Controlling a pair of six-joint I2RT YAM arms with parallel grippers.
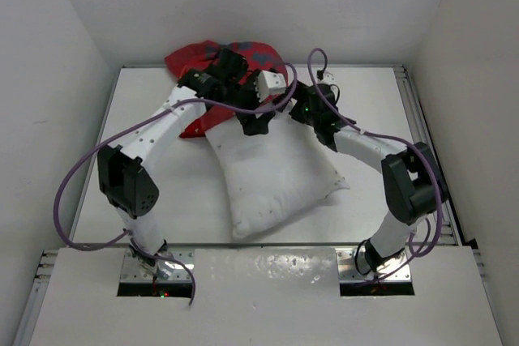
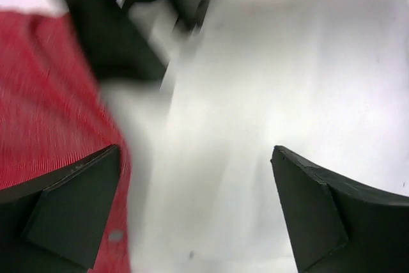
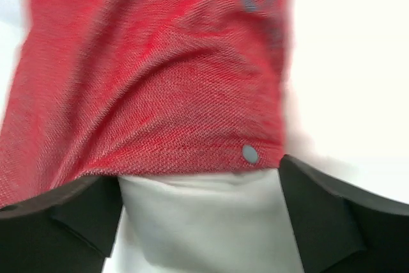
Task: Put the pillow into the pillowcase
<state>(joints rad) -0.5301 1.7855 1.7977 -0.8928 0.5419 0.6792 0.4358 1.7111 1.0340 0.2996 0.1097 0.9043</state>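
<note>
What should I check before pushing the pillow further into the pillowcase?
1. Pillow end under the pillowcase hem: ok, seen in the right wrist view.
2. Pillow mostly inside: not ok, most of it lies bare on the table.
3. Left jaws open: ok, spread over white fabric beside red.
4. Right jaws open: ok, astride the hem.
5. Pillowcase gripped: not ok, both jaws are open.
6. Insertion depth: cannot tell, the arms hide it from above.

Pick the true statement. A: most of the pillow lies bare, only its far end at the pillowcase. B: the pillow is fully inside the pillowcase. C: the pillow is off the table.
A: the pillow lies mostly uncovered, the red pillowcase bunched only at its far end.
</note>
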